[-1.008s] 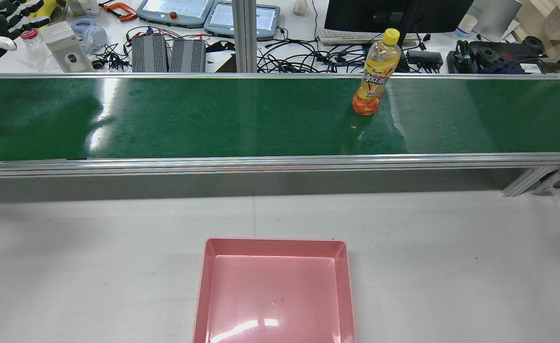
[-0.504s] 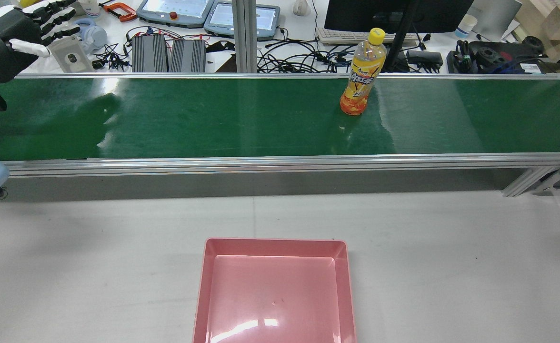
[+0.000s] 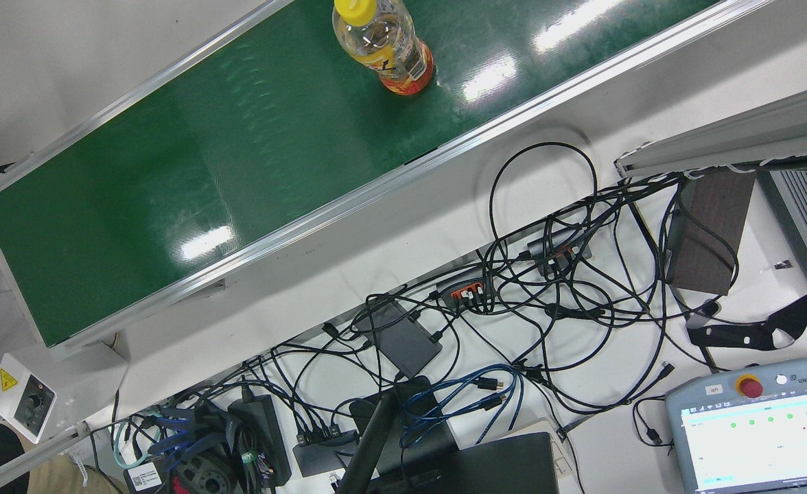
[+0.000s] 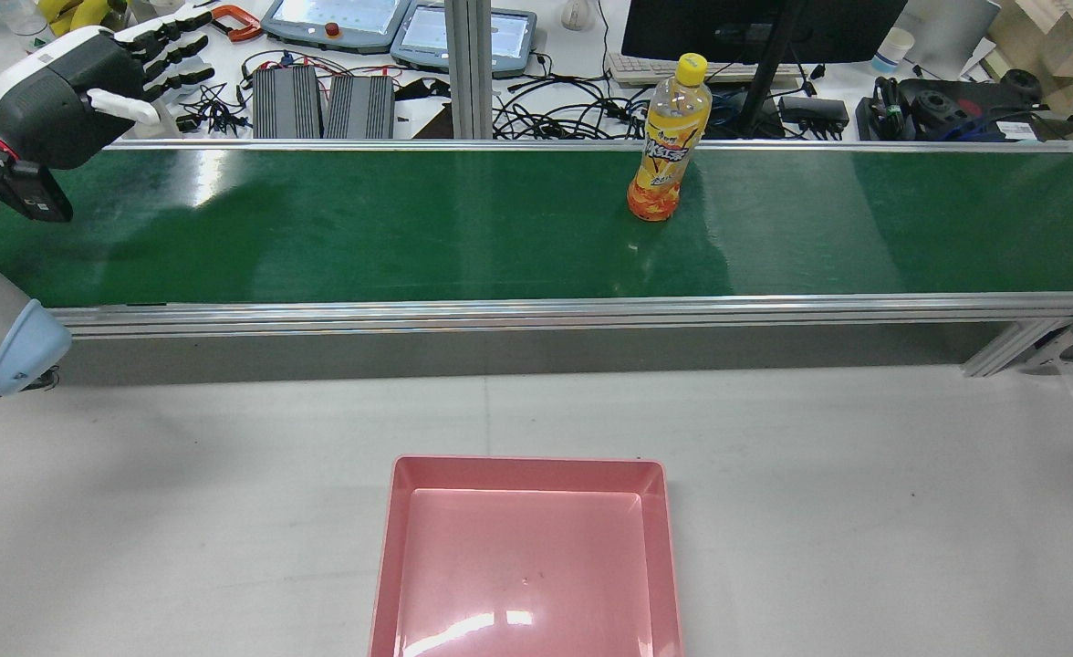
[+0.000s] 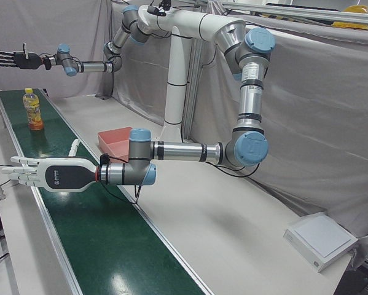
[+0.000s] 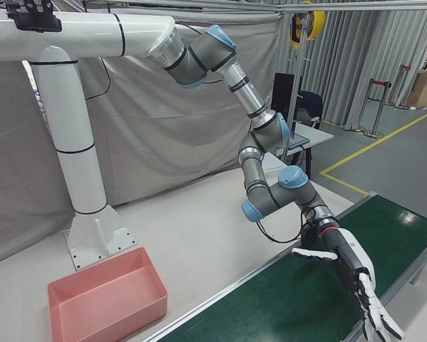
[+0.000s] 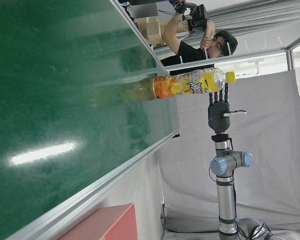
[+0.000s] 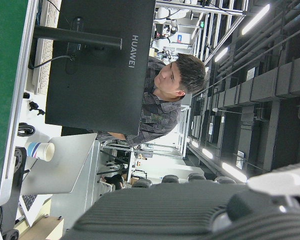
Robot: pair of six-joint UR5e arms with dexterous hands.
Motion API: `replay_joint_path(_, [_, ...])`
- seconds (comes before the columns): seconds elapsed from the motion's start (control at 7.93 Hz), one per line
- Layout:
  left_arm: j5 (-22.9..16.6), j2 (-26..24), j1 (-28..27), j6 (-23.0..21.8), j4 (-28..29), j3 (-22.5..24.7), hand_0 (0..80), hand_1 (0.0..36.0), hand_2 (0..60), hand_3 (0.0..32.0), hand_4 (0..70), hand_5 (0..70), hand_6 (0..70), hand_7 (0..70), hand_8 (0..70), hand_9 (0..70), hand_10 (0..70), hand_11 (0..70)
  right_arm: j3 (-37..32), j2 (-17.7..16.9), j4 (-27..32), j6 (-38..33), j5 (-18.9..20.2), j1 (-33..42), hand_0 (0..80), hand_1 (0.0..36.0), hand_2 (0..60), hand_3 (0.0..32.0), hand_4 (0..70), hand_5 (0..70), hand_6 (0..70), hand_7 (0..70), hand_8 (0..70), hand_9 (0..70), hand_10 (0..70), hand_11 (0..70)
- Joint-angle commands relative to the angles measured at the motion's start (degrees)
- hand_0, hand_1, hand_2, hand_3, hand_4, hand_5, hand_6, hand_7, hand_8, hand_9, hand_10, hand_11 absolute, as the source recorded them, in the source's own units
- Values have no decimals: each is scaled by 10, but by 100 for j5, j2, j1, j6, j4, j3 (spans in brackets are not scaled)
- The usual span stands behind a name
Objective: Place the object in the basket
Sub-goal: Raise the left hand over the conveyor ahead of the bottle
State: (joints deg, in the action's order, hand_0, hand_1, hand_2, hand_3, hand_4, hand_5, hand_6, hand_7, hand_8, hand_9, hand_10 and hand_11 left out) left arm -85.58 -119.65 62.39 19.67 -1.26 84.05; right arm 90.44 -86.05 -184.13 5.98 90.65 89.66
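Two open hands, neither holding anything. In the rear view, at ten o'clock, the left hand [image 4: 89,78] hovers over the green belt [image 4: 409,228], fingers [image 4: 167,55] spread. The bottle [image 4: 667,137] stands upright at one o'clock, well apart from it. The pink basket [image 4: 386,547] waits empty at six o'clock. The right hand [image 5: 15,58], fingers splayed, hangs beyond the bottle. This looks like the approach step; next, a hand must close round the bottle.

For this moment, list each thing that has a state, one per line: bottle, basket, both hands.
bottle: upright on the green belt, yellow cap on, untouched.
pink basket: on the white table, empty.
left hand: open, fingers spread, holding nothing, over the belt.
right hand: open, fingers spread, raised beyond the bottle.
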Motion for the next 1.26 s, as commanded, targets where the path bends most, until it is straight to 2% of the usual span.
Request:
replay_joint_path(0.0, [6,-172,-148,37,-41,6,483,39,0,0,151,78,0,0,44,86,93,144,0,0,0,0,-4,-1,0,0,0,0,0,0,0,0,0,0,0,0])
replay_joint_path(0.13, [6,-225,-156,45,-41,6,482,38,0,0,150,76,0,0,43,84,94,145,0,0,0,0,-4,-1,0,0,0,0,0,0,0,0,0,0,0,0])
replay_joint_path(0.5, [15,-445,-647,45,-67,-29,479,37,0,0,145,76,0,0,42,83,94,145,0,0,0,0,5,-1,0,0,0,0,0,0,0,0,0,0,0,0])
replay_joint_path(1.13, [15,-446,-649,28,-120,-90,480,37,0,0,140,76,0,0,41,82,87,135,0,0,-8,0,5,-1,0,0,0,0,0,0,0,0,0,0,0,0])
